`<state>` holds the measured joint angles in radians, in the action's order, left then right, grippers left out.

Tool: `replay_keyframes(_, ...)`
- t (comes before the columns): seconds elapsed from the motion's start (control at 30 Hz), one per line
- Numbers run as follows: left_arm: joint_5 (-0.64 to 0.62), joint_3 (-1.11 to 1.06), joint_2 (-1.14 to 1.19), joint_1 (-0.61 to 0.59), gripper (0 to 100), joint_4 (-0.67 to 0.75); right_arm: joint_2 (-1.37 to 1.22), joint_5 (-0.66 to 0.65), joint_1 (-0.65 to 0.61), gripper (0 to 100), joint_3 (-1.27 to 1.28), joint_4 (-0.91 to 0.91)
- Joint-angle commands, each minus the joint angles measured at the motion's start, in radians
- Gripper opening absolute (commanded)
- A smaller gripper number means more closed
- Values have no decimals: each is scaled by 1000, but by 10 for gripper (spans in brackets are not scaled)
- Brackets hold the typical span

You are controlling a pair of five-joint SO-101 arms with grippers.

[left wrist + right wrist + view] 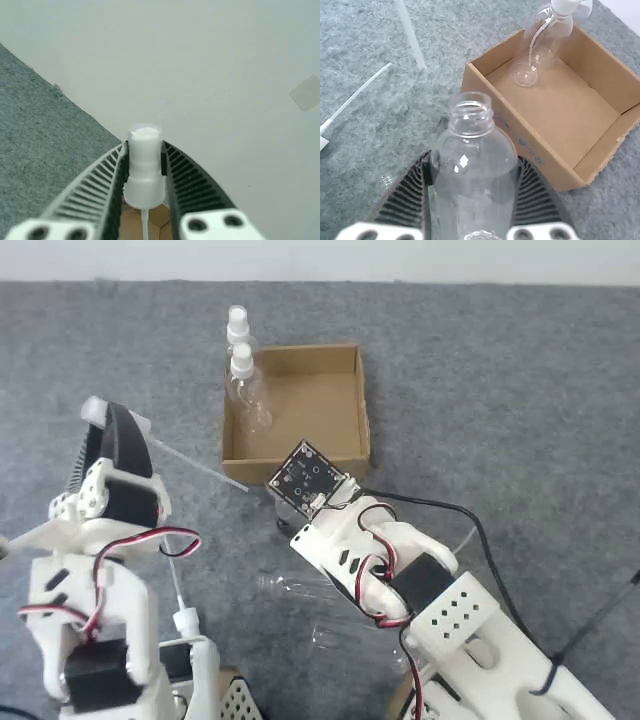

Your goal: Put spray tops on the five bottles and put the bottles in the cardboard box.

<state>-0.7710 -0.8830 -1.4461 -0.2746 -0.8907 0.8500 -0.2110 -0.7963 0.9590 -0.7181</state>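
My left gripper is shut on a white spray top, held in the air to the left of the cardboard box; its thin dip tube slants toward the box's near left corner. My right gripper is shut on a clear open-necked bottle, upright just in front of the box. In the high view this bottle sits under the right wrist camera. One capped bottle lies in the box's left side, and a second spray top shows just beyond it.
Clear uncapped bottles lie on the grey carpet near the right arm. A loose spray top with its tube lies by the left arm's base. Another loose tube lies on the carpet. The right half of the box floor is bare.
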Motion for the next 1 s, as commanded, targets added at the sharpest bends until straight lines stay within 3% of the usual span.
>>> replay_keyframes(0.0,-9,-4,-11,6,10,60,47,-61,-36,6,-11,12)
replay_keyframes(0.97,-5,-68,-11,115,10,54,41,-66,-42,6,-11,16)
